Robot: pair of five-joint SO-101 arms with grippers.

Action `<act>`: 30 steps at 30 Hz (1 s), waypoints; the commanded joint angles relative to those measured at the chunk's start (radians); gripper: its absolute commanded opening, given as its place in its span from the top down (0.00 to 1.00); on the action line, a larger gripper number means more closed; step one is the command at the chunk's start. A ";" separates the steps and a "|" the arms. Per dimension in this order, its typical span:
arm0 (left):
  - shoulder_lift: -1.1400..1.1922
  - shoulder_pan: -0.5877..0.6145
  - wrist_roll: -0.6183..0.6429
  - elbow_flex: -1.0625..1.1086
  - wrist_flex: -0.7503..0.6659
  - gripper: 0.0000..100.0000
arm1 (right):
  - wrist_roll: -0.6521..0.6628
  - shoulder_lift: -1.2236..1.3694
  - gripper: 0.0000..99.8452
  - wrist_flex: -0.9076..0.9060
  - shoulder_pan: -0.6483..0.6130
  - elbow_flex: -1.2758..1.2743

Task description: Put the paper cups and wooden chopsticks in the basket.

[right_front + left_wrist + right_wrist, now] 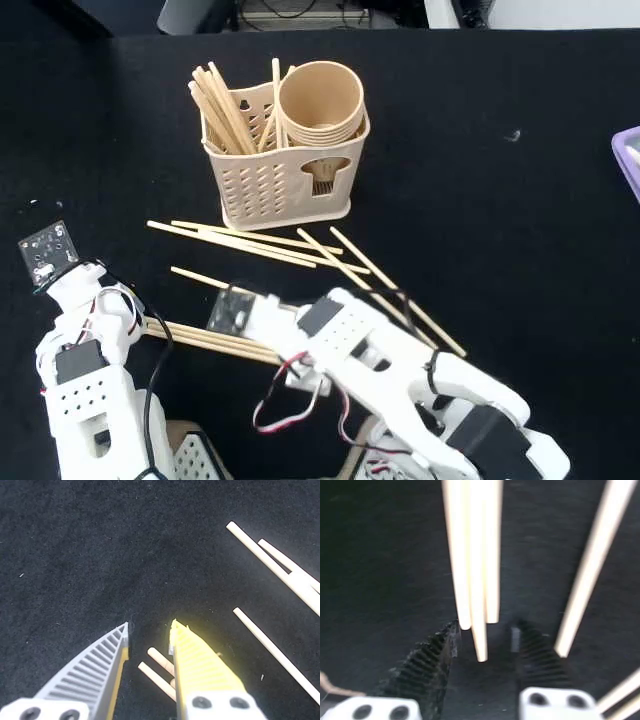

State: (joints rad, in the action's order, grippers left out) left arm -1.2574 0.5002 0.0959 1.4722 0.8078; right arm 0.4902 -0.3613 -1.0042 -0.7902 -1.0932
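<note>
The paper cups [320, 100] are being held, nested in one stack, in the right compartment of the basket [285, 190], which is standing upright at the far middle of the black table [520, 300]. The standing chopsticks [225, 110] are being carried in the basket's left compartment, leaning at a tilt with their ends rising above the rim.

Just near of the basket, the loose chopsticks [260, 245] are lying scattered flat on the table, some crossing one another and two reaching off toward the near right.

Nearer and to the left, the chopstick bundle [215, 342] is lying flat between the two arms. Its ends are being framed by the right gripper [485, 626], whose claw is being held apart with the sticks' tips in the gap; whether either finger is touching them cannot be told. The left gripper [149, 625] is likewise being held apart just above the table, with two chopstick ends lying in its gap close to the yellow finger [200, 665].

A purple-edged object [630, 160] is lying at the far right edge of the table.
</note>
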 commanded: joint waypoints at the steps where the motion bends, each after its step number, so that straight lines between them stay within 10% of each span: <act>1: -0.009 -0.007 0.008 -0.007 -0.017 0.85 | 0.014 0.018 0.98 0.041 0.127 0.033; 12: -0.009 -0.007 0.008 -0.007 -0.017 0.85 | 0.167 0.016 0.99 0.035 0.381 0.108; 30: -0.009 -0.007 0.008 -0.007 -0.017 0.85 | 0.006 0.027 0.84 -0.074 -0.124 0.272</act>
State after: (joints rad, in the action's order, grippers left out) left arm -1.2574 0.5002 0.0959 1.4722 0.8078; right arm 0.5209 -0.3337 -1.1316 -0.8654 -0.8707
